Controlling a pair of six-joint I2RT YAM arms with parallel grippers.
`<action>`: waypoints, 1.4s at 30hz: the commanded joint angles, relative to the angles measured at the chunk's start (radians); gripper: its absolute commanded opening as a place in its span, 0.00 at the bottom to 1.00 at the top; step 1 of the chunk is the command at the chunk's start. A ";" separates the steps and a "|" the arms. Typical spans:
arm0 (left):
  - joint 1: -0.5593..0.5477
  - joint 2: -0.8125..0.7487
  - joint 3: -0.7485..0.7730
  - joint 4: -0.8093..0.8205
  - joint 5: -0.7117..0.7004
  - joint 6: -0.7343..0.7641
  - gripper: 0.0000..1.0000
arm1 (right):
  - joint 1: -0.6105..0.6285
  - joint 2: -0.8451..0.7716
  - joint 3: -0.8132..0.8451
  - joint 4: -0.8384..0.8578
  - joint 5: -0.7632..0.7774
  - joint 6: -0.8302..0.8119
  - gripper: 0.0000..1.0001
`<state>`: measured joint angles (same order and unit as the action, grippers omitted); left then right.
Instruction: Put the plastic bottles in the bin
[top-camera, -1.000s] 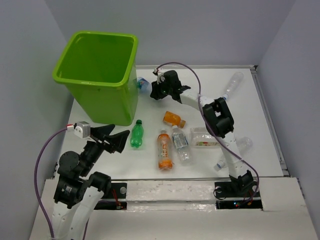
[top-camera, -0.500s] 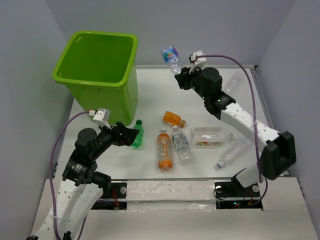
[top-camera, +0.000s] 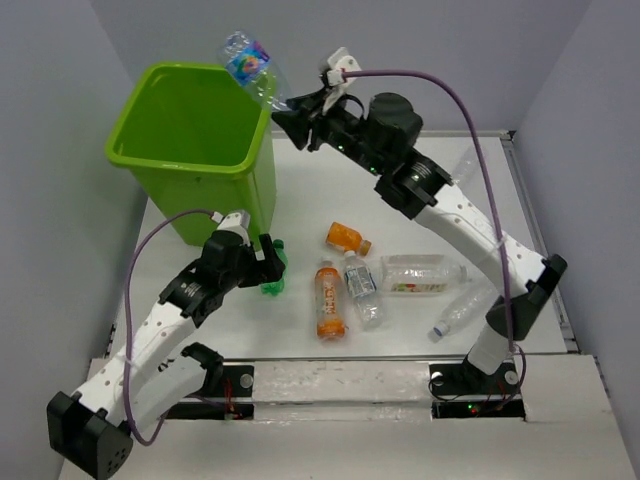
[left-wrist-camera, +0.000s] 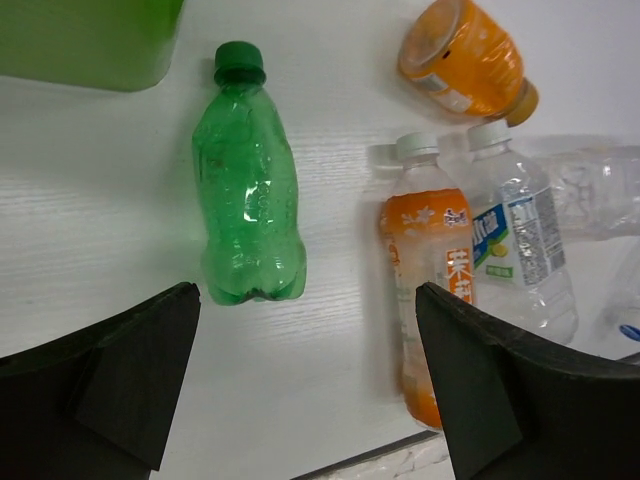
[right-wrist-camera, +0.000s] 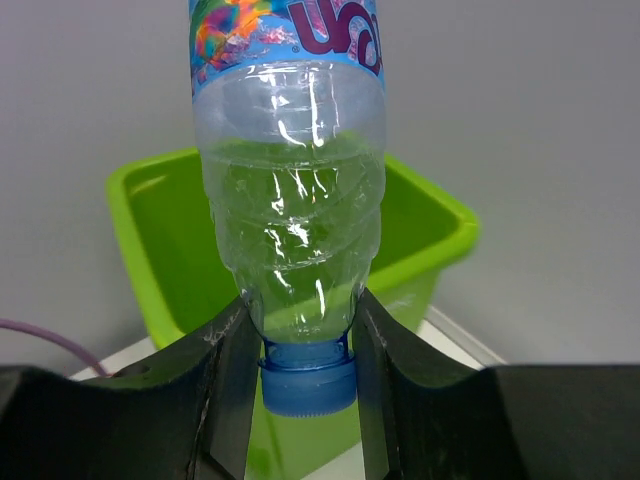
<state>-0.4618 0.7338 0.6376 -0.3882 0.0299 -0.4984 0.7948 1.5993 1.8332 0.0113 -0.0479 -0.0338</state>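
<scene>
My right gripper (top-camera: 287, 108) is shut on the neck of a clear bluish bottle (top-camera: 249, 60) with a blue cap and holds it in the air over the far right rim of the lime-green bin (top-camera: 182, 164). In the right wrist view the bottle (right-wrist-camera: 290, 220) stands between my fingers (right-wrist-camera: 232, 380) with the bin (right-wrist-camera: 432, 228) behind. My left gripper (top-camera: 268, 258) is open over the base of the green bottle (left-wrist-camera: 247, 190), which lies on the table beside the bin's front right corner.
An orange-labelled bottle (top-camera: 330, 300), a clear labelled bottle (top-camera: 362, 290) and an orange bottle (top-camera: 345, 237) lie mid-table. Clear bottles lie to the right (top-camera: 425, 273), lower right (top-camera: 455, 315) and at the far right (top-camera: 465, 165). Walls enclose the table.
My right arm has lifted the bluish bottle from the table beside the bin up and left, over the bin's rim. My left arm has come down toward the green bottle.
</scene>
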 joint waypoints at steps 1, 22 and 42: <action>-0.092 0.124 0.050 0.006 -0.149 -0.032 0.99 | 0.063 0.191 0.285 -0.146 -0.024 -0.041 0.01; -0.149 0.355 0.016 0.124 -0.272 -0.077 0.99 | 0.161 0.417 0.516 -0.134 0.068 -0.075 0.89; -0.193 0.512 0.007 0.167 -0.288 -0.086 0.68 | 0.181 -0.587 -1.049 0.098 0.111 0.483 0.84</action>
<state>-0.6399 1.2266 0.6456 -0.2337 -0.2256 -0.5701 0.9569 1.0153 0.8875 0.1539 0.0460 0.2939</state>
